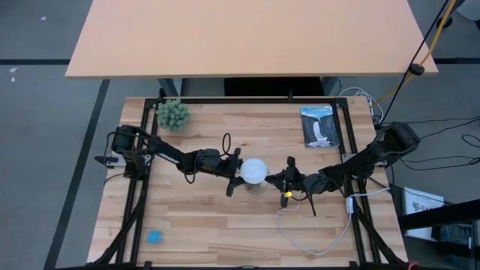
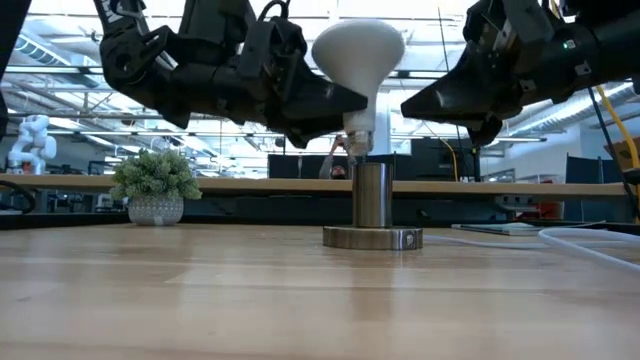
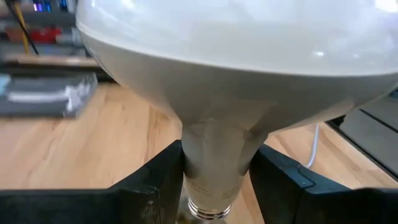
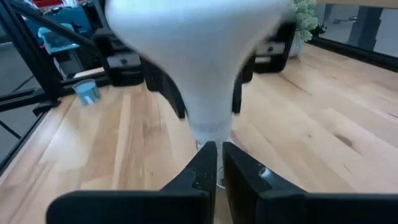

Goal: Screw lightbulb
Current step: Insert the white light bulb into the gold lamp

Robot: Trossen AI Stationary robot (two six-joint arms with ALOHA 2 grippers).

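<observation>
The white lightbulb (image 2: 358,52) stands upright over the steel socket (image 2: 372,195), globe up. Its greyish screw base (image 2: 358,148) is at the socket's mouth. The socket's round foot (image 2: 372,238) rests on the wooden table. My left gripper (image 1: 238,171) comes in level from the table's left and is shut on the bulb. My right gripper (image 2: 408,104) is shut and empty. It points at the bulb's neck from the right, with a small gap showing in the low view. In the right wrist view, my right gripper (image 4: 216,163) sits just before the neck. My left gripper pinches the bulb's narrow neck (image 3: 214,152) between its two fingers (image 3: 158,183), just under the flaring globe and above the screw thread (image 3: 205,208). The fingers come level from the table's left, one on each side of the neck. The bulb stays upright, its base at the socket's top.
A small potted plant (image 1: 172,114) stands at the far left and a booklet (image 1: 321,126) lies at the far right. A white cord (image 1: 315,234) loops over the near right of the table. A blue object (image 1: 154,237) lies at the near left corner.
</observation>
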